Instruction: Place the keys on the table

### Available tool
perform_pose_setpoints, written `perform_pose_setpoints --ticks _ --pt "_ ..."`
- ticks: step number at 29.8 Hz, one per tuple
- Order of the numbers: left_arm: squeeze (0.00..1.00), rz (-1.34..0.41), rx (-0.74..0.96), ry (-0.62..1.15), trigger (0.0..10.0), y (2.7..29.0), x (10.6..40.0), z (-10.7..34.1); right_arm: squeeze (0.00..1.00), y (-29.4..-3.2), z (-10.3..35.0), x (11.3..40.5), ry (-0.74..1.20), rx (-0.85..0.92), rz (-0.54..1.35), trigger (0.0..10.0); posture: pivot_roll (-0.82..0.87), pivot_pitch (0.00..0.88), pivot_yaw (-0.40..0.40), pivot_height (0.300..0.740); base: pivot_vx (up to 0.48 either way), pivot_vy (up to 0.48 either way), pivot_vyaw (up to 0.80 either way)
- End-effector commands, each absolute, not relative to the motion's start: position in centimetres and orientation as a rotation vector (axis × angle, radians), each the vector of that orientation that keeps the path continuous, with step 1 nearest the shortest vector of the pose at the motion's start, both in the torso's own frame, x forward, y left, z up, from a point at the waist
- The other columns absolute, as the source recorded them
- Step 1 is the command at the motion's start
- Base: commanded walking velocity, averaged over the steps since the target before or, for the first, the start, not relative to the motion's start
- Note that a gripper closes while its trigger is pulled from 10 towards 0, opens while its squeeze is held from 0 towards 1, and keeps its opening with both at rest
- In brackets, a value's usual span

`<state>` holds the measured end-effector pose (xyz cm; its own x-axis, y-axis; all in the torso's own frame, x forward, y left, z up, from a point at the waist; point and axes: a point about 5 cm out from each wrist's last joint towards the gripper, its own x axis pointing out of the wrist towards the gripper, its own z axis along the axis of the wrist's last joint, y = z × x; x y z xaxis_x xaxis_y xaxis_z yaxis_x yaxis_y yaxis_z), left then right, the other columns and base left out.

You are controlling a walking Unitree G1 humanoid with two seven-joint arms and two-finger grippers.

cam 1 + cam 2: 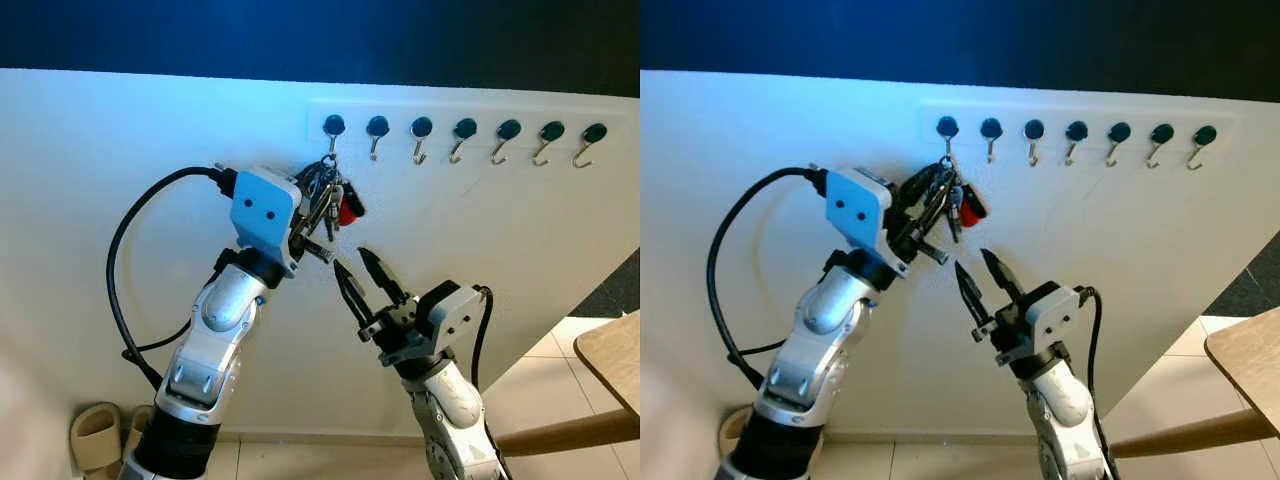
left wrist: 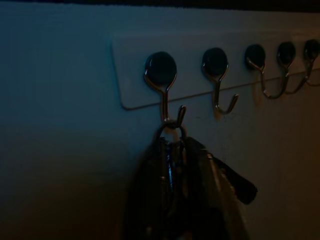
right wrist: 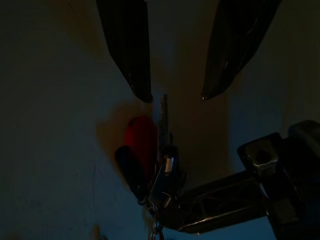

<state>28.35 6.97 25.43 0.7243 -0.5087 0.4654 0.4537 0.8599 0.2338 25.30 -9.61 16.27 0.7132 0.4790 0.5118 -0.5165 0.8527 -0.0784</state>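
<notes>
A bunch of keys (image 1: pixel 330 200) with a red tag (image 1: pixel 347 210) hangs by its ring from the leftmost hook (image 1: pixel 333 127) of a white hook rail (image 1: pixel 460 130) on the wall. My left gripper (image 1: pixel 318 195) is raised to the bunch, and its black fingers (image 2: pixel 145 200) are shut around the keys (image 2: pixel 172 165) just under the hook. My right gripper (image 1: pixel 350 260) stands open a little below the keys and points up at them. In the right wrist view the red tag (image 3: pixel 140 140) lies just past its spread fingertips (image 3: pixel 145 95).
Several bare hooks run along the rail to the right. A wooden table (image 1: pixel 610 360) corner juts in at the lower right above a tiled floor. Slippers (image 1: pixel 95 435) sit on the floor at the lower left. A black cable (image 1: pixel 115 260) loops beside my left arm.
</notes>
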Motion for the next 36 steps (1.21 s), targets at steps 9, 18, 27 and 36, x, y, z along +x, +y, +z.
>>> perform_pose_setpoints --ticks 9,18,27,36 --pt "0.00 -0.532 0.094 -0.512 0.0 6.8 28.6 25.1 0.00 -9.8 16.3 25.2 -0.540 0.071 0.544 10.0 0.04 0.079 -0.024 0.740 0.000 0.000 0.00" --pt "0.00 -0.651 0.021 -0.617 0.0 6.8 27.5 26.8 0.00 -9.8 16.4 25.3 -0.543 0.074 0.539 10.0 0.04 0.084 -0.027 0.740 0.000 0.000 0.00" --pt "0.00 -0.655 -0.016 -0.691 0.0 7.2 27.1 28.0 0.00 -9.8 16.5 25.3 -0.547 0.076 0.539 10.0 0.04 0.087 -0.028 0.740 0.000 0.000 0.00" --pt "1.00 -0.660 0.100 -0.592 10.0 7.4 27.8 26.2 0.00 -9.8 16.3 25.4 -0.539 0.073 0.540 10.0 0.04 0.090 -0.028 0.740 0.000 0.000 0.00"
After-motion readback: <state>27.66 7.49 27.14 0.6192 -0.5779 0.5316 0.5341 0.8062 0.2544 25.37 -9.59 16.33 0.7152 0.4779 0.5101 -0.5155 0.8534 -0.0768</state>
